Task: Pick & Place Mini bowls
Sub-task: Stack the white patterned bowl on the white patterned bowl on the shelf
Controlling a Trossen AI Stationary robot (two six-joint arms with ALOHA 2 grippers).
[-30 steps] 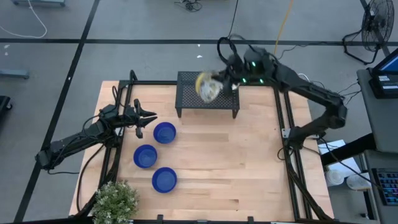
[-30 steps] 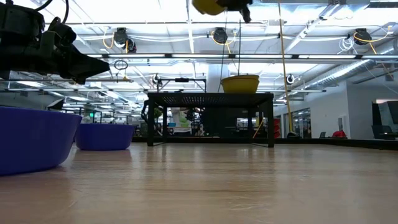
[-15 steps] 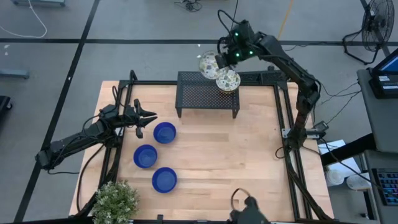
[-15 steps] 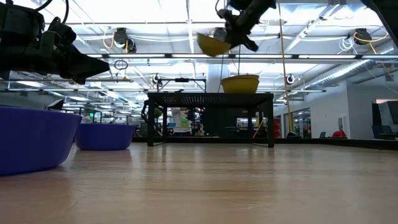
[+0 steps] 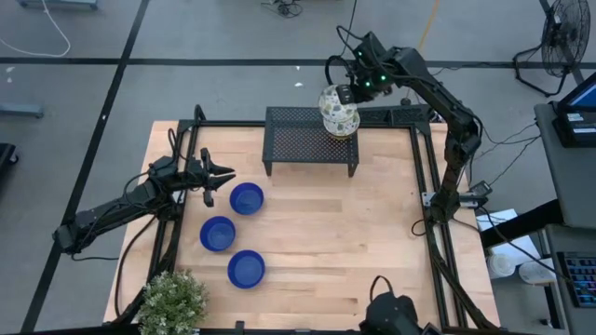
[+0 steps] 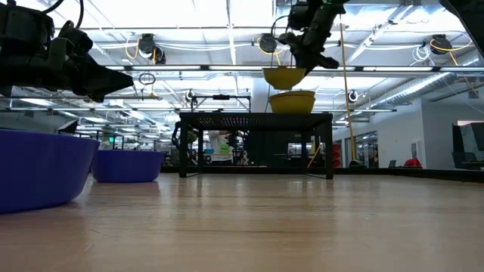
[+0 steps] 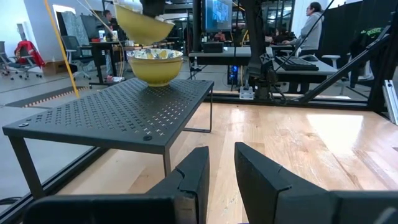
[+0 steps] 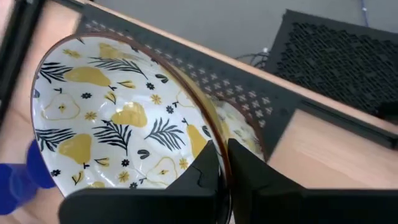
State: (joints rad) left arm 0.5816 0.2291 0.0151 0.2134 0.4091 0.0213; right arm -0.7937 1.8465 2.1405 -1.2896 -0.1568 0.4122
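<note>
A white bowl with a yellow pear and leaf pattern (image 5: 333, 99) hangs in my right gripper (image 5: 348, 90), just above a like bowl (image 5: 343, 122) that stands by its base on the right end of the black mesh rack (image 5: 298, 140). In the low view the held bowl (image 6: 283, 76), yellow outside, is a little above the resting one (image 6: 292, 101). Three blue bowls (image 5: 246, 197), (image 5: 217, 233), (image 5: 246, 268) stand on the wooden table at the left. My left gripper (image 5: 222, 176) is open and empty beside the farthest blue bowl. My right gripper holds the patterned bowl by its rim (image 8: 214, 138), one finger inside the bowl and one outside. The fingers come from above, slanting down. The bowl is lifted clear, close to level, right over the bowl on the rack (image 8: 244, 127).
A potted plant (image 5: 172, 300) stands at the table's near left corner. A black frame rail (image 5: 424, 186) runs along the table's right side. A dark round thing (image 5: 391, 316) shows at the near edge. Bare wood lies right of the blue bowls.
My right gripper has carried the patterned bowl down and toward the table's right, from high over the rack to just above the bowl resting on it. The bowl, tipped half a second ago, now hangs nearer level.
</note>
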